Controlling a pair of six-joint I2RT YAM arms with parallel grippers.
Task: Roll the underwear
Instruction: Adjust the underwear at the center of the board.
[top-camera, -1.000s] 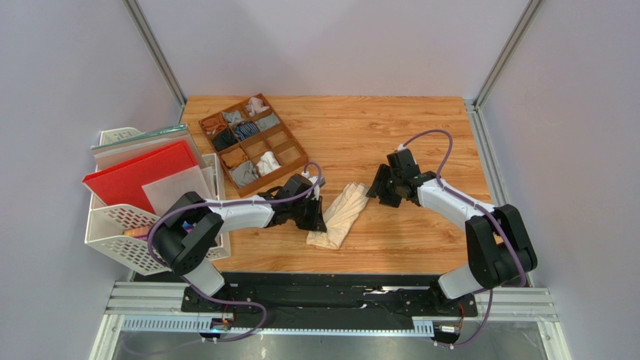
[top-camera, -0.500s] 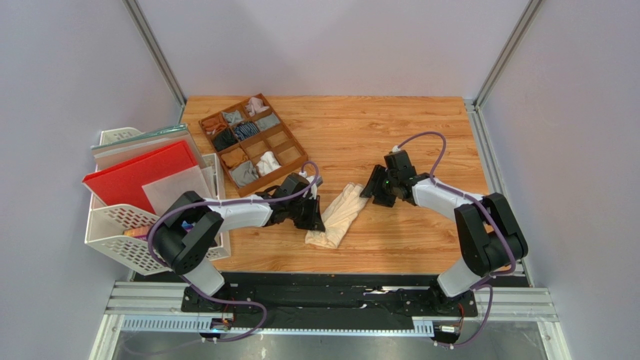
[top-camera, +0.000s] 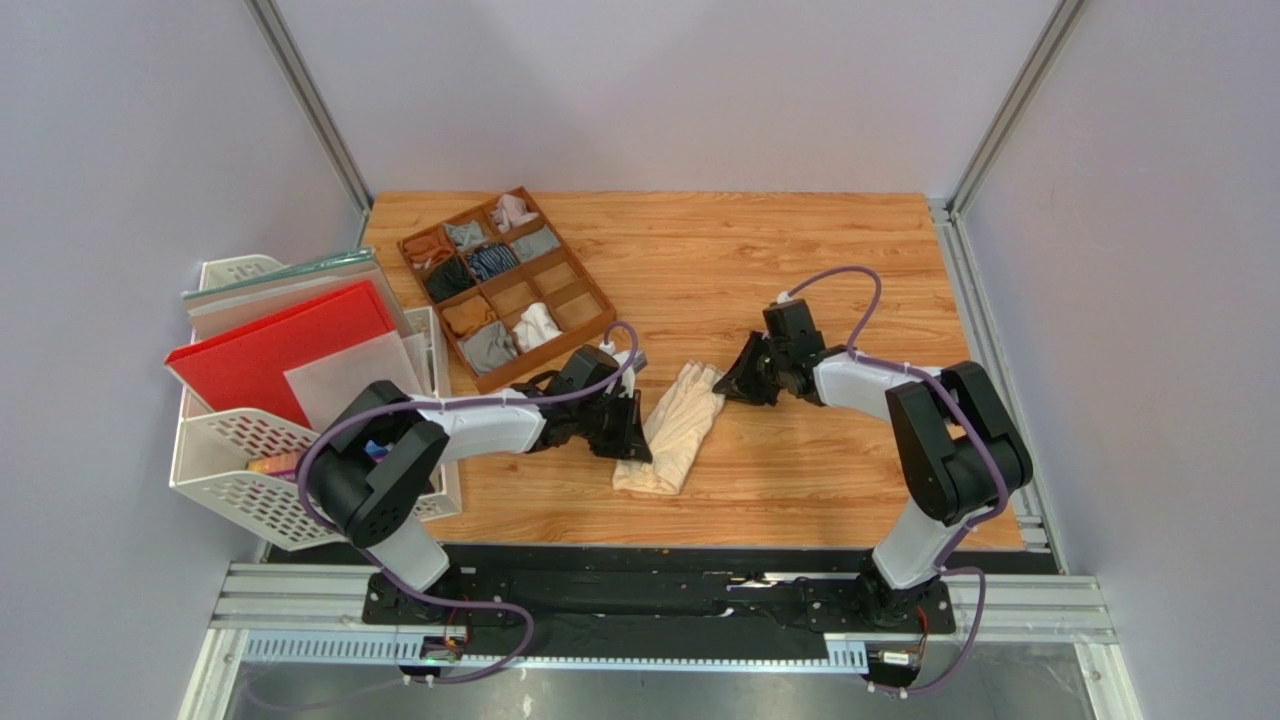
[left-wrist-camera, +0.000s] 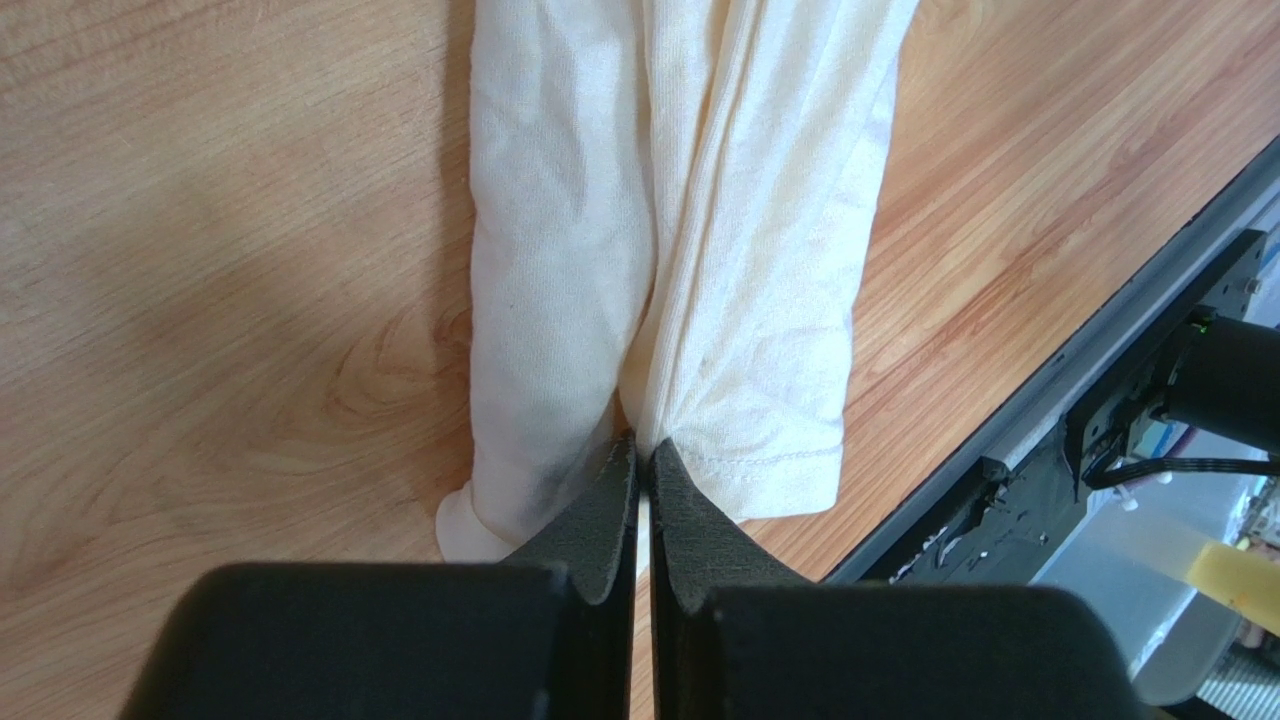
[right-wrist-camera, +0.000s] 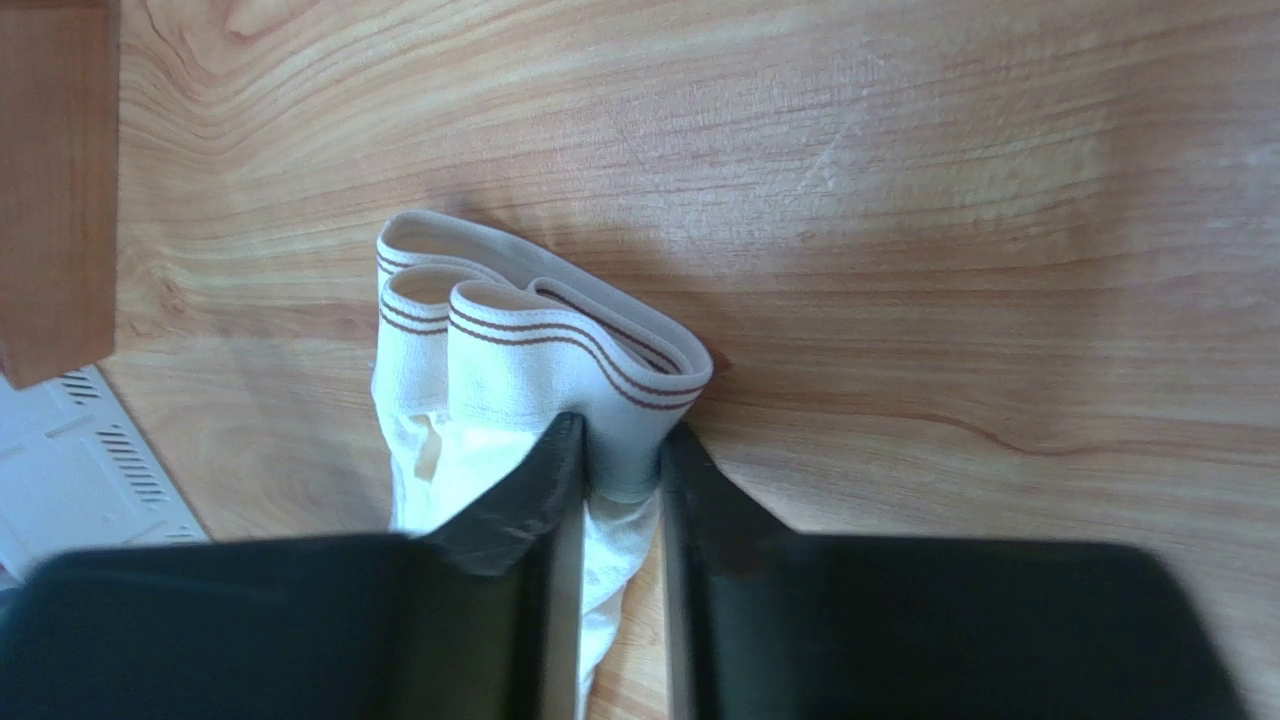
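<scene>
The cream-beige underwear lies folded into a long strip in the middle of the wooden table. My left gripper is shut at its near-left end. In the left wrist view the cloth puckers where the left gripper's closed tips pinch it. My right gripper is at the far-right end. In the right wrist view the striped waistband is folded in layers, and the right gripper is shut on its edge, both fingers touching the band.
A wooden divided tray with small rolled garments stands at the back left, its corner showing in the right wrist view. A white basket holding a red folder is at the far left. The table's black front rail runs close by.
My right gripper has moved left onto the waistband end and its jaws have closed on it. The left gripper has stayed shut in place.
</scene>
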